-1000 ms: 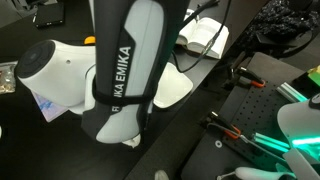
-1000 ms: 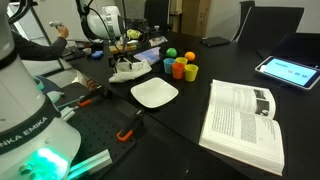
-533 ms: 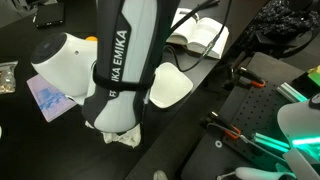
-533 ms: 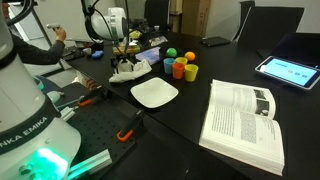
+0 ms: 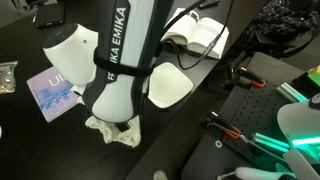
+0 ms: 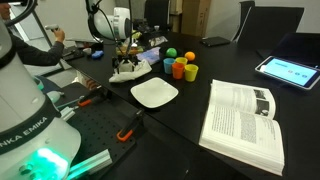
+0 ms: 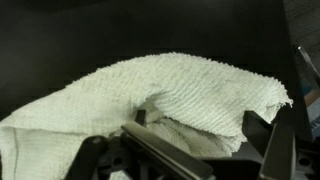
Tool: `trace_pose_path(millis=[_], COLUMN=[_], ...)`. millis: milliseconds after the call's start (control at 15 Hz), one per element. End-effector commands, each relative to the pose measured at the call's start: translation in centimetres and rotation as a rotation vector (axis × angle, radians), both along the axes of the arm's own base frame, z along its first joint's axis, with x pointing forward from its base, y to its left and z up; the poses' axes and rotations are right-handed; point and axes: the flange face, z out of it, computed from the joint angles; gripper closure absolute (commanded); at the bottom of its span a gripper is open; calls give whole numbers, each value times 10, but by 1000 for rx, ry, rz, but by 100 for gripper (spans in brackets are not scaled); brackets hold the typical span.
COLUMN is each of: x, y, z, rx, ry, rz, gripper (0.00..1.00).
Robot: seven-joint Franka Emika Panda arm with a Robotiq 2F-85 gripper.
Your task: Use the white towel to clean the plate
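Near the plate, white towel under open gripper fingers, still on the table; grasp, carrying over and wiping not yet begun.

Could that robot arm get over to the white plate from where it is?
Probably yes. The gripper, which is open above the white towel, hangs close to the plate. The plate lies bare, and nothing stands between them.
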Motion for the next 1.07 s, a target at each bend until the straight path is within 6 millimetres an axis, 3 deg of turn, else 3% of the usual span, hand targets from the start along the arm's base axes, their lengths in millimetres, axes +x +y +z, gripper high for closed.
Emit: trace_pose_path(millis=[0,533,600,733,1000], x=[-3,-5,-4,-4,-4], y=[-3,-6,-7,-8,-7], z=[3,2,1,1,1], rx=[55,57,57,55,55], ry=[20,44,46,46,46], rz=[26,51,52,50,51], gripper=[30,92,74,90,92])
